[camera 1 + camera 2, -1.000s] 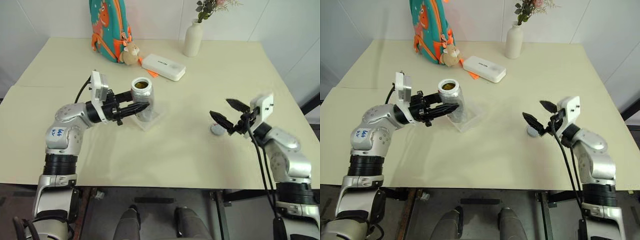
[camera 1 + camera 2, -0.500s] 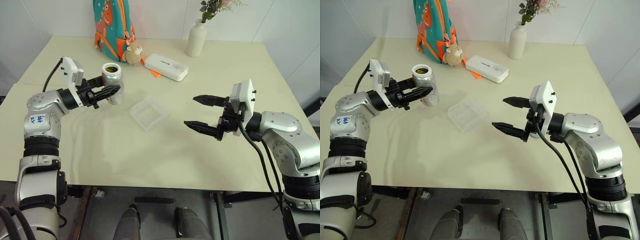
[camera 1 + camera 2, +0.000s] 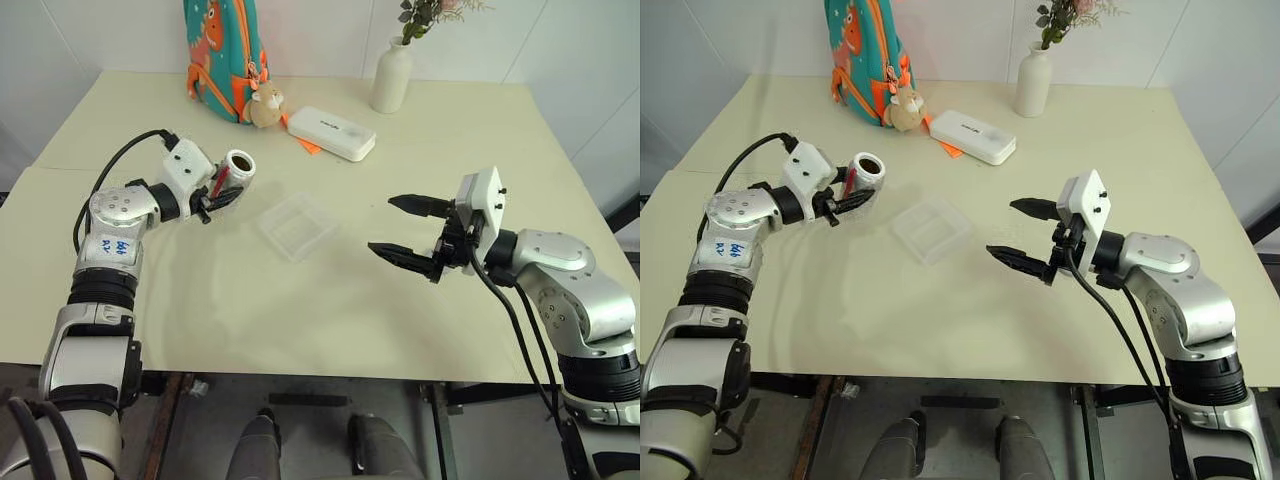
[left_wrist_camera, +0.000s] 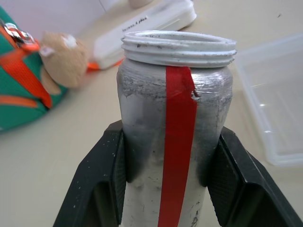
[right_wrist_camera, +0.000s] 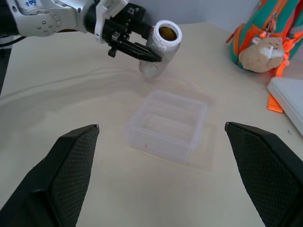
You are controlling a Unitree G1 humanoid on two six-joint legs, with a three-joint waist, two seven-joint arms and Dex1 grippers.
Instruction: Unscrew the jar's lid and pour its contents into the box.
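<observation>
L hand [image 3: 222, 192] clamps the open jar [image 3: 236, 172], tilted, held above desk [image 3: 330, 300] beside the clear box [image 3: 297, 226]. R hand [image 3: 410, 231] spread wide, empty. Risk: mouth isn't over box yet, so tipping further now likely drops crumbs on desk.

Box [image 3: 297, 225] at mid-bench [image 3: 330, 300]; jar [image 3: 232, 176] held just left of it in left tool [image 3: 222, 195], right tool [image 3: 405, 232] to its right. Behind: case [image 3: 329, 133], vase [image 3: 390, 78], backpack [image 3: 222, 50].
</observation>
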